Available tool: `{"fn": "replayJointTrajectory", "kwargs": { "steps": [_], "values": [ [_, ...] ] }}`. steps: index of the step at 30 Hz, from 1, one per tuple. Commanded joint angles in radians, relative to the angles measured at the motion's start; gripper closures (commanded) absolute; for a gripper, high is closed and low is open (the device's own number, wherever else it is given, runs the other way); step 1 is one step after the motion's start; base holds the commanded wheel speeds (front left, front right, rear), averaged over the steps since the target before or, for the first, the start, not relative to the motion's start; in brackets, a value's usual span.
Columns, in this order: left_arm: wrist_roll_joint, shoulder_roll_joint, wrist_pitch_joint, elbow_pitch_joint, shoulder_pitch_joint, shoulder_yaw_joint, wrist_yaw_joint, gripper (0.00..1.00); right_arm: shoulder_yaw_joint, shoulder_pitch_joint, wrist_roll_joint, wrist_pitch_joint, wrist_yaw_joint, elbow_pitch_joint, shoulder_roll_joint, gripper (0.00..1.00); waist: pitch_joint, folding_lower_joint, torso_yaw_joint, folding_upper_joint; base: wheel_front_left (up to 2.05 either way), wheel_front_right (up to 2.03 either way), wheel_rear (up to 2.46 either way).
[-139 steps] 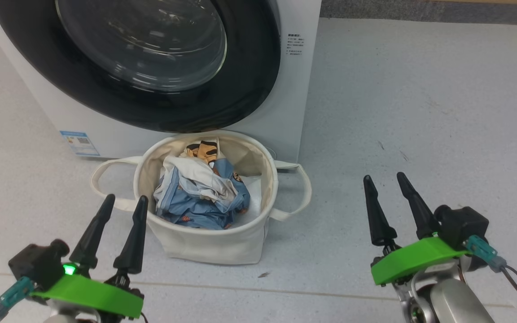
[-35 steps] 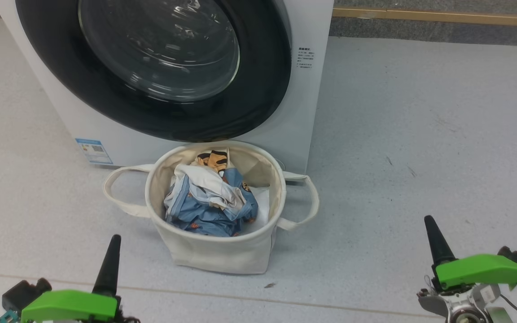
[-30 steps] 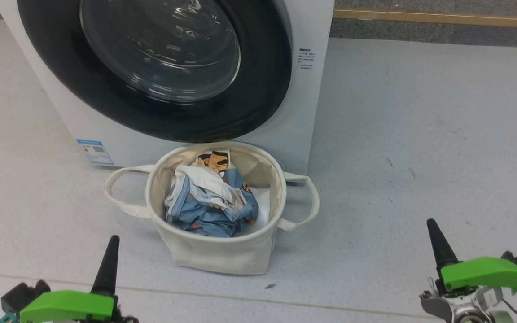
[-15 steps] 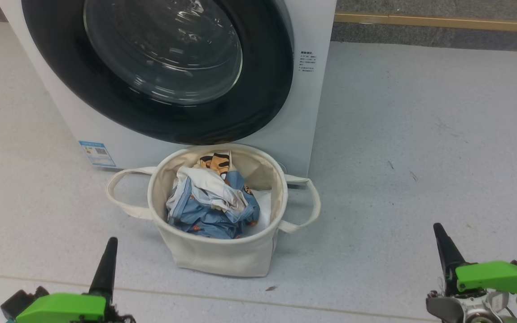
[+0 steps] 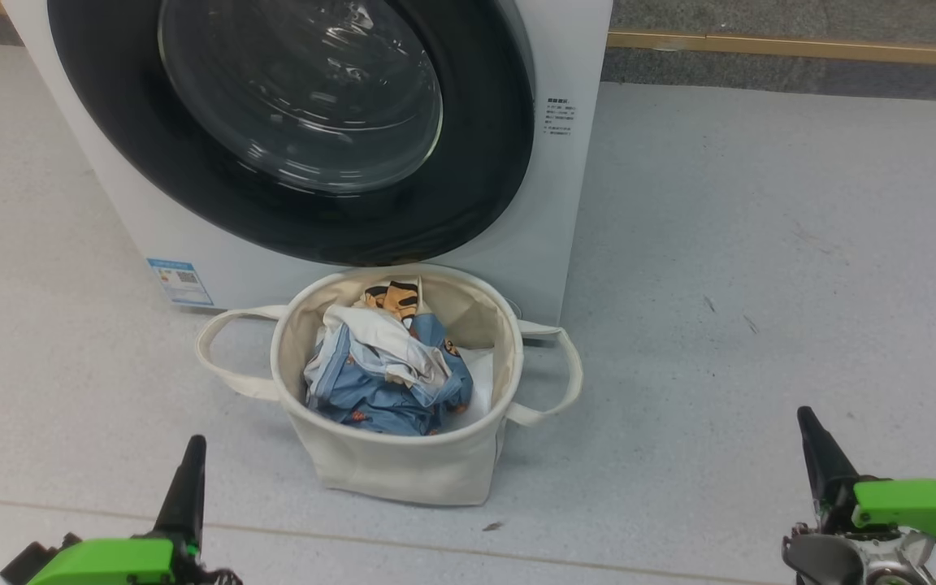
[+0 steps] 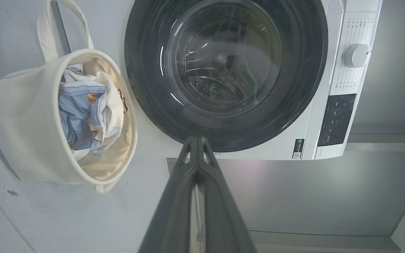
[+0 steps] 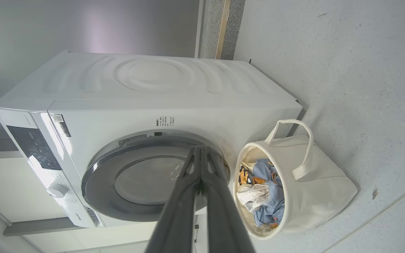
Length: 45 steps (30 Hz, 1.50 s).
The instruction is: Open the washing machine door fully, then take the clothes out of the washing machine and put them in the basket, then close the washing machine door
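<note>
My head view cuts the washing machine door [image 5: 297, 122] off at twelve o'clock. I can't read the blue label [image 5: 179, 282].

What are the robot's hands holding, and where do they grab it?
Nothing. The left gripper and the right gripper are both shut with nothing in them. The clothes lie in the basket.

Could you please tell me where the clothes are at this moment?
In the head view, the clothes lie bundled inside the basket, left of centre, which stands directly before the washing machine, just beneath its round door.
</note>
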Motion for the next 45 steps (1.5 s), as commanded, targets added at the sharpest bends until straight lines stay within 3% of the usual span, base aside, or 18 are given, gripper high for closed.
{"fn": "replayJointTrajectory", "kwargs": {
  "steps": [1, 9, 45],
  "values": [
    [-0.016, 0.003, 0.006, -0.027, -0.026, 0.039, -0.01, 1.0, 0.011, -0.013, 0.023, 0.008, 0.0, -0.03, -0.004, 1.0, 0.0, 0.0, 0.0, 0.0, 0.0, 0.0, 0.0],
    [-0.072, -0.014, 0.024, -0.018, -0.025, 0.063, -0.016, 1.0, -0.01, -0.01, 0.098, 0.024, 0.0, -0.026, -0.001, 1.0, -0.005, 0.0, 0.003, 0.0, 0.0, 0.0, 0.0],
    [-0.069, -0.016, 0.027, -0.018, -0.025, 0.067, -0.016, 1.0, -0.022, -0.011, 0.087, 0.035, 0.0, -0.025, 0.008, 1.0, -0.005, 0.0, 0.003, 0.0, 0.0, 0.0, 0.0]
  ]
}}
